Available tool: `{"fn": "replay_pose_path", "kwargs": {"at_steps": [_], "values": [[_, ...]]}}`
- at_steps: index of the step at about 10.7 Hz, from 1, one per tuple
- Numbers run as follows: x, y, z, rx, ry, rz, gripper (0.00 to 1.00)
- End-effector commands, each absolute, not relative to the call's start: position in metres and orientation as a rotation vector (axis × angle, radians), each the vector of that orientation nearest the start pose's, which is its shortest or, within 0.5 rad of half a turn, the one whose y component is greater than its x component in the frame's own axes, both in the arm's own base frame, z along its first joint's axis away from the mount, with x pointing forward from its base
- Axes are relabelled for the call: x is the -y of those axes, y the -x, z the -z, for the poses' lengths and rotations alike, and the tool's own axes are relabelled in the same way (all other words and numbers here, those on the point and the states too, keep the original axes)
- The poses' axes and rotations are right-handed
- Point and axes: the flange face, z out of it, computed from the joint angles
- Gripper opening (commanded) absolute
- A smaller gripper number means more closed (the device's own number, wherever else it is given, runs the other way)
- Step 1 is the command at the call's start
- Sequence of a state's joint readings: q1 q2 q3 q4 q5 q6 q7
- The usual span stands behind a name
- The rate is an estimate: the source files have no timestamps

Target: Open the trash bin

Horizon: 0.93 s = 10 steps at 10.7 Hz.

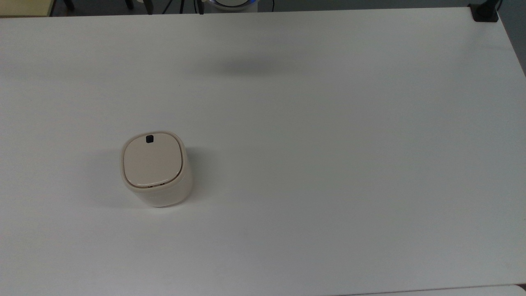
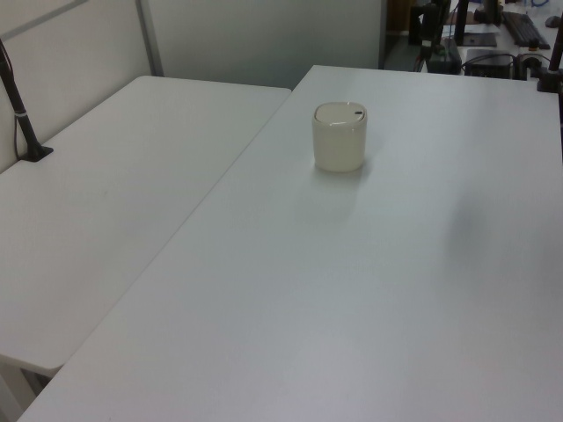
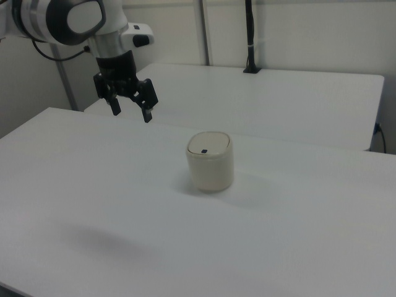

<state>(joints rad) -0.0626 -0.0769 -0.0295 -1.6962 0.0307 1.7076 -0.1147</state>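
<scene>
Bin: small cream-beige rounded-square plastic trash bin stands upright on the white table, towards the top view's left, lid shut.
Handling: probably light, stiff, smooth-walled; it might slide if shoved sideways.
Contact: the black square button near the lid's edge, likely pressed straight down.
Gripper: black two-finger gripper, fingers spread apart and empty, hangs well apart from the bin in the right view.
Views: the top view gives the button squarely; the left view shows it as a faint mark.
</scene>
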Motion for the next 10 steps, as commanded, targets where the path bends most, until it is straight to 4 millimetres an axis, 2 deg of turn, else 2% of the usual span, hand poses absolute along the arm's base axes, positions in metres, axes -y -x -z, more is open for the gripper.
{"fn": "replay_pose_path", "kwargs": {"at_steps": [1,5,6,7,8,9,10], "values": [[0.049,-0.554,-0.606,0.060,3.129,0.203,1.00],[0.060,-0.581,-0.589,0.036,3.131,0.340,1.00],[0.060,-0.590,-0.582,0.033,3.130,0.379,0.92],[0.061,-0.600,-0.575,-0.014,3.122,0.436,0.87],[0.062,-0.612,-0.568,-0.146,3.103,0.507,0.80],[0.062,-0.623,-0.558,-0.249,3.085,0.561,0.70],[0.062,-0.629,-0.556,-0.300,3.081,0.618,0.54]]}}
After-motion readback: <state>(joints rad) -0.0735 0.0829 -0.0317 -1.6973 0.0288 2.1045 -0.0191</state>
